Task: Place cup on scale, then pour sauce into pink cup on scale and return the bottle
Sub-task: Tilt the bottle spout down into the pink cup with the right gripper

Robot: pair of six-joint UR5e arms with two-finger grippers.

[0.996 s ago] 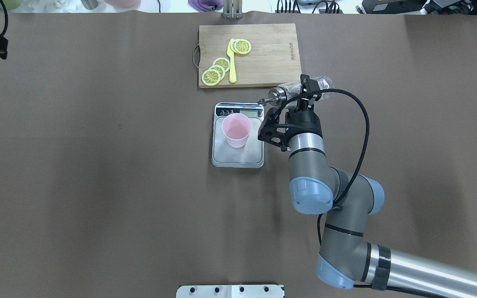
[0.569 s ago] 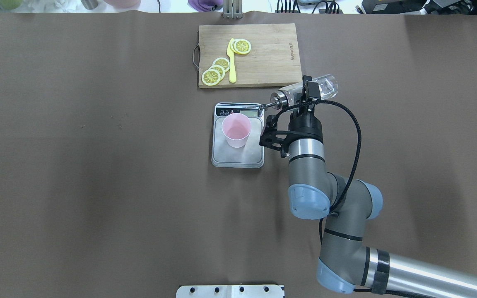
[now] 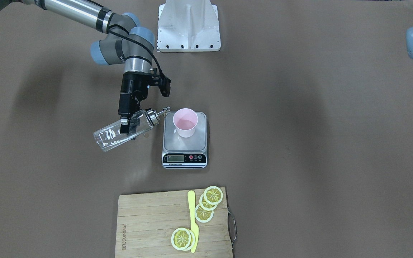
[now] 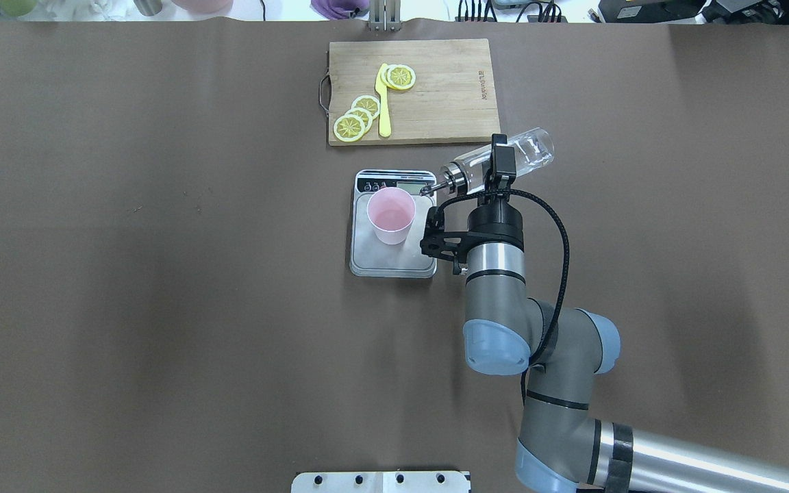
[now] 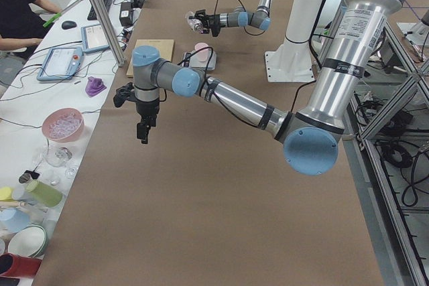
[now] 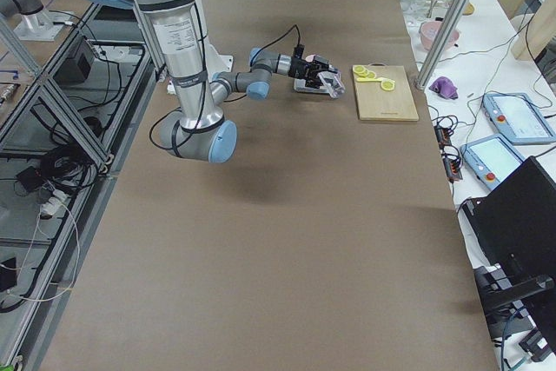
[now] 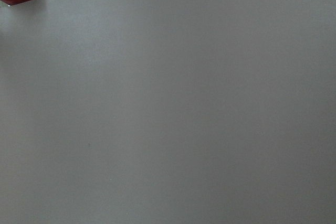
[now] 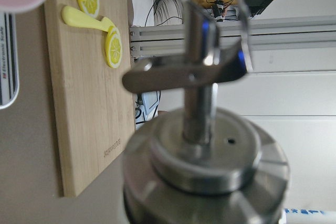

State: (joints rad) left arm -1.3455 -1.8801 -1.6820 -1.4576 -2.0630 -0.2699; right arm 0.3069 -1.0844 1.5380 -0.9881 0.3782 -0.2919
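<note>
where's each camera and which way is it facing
Front-facing: across the table, steeply down on the scale; right arm, view's left.
Overhead: behind the robot's base, forward and down; right arm, lower right.
Exterior left: table's end; left arm near.
Exterior right: opposite end; right arm near.
Left wrist: down on table; no body.
Right wrist: past the bottle's cap to the cutting board.
Shared: front-facing and overhead both show the cup on the scale.
</note>
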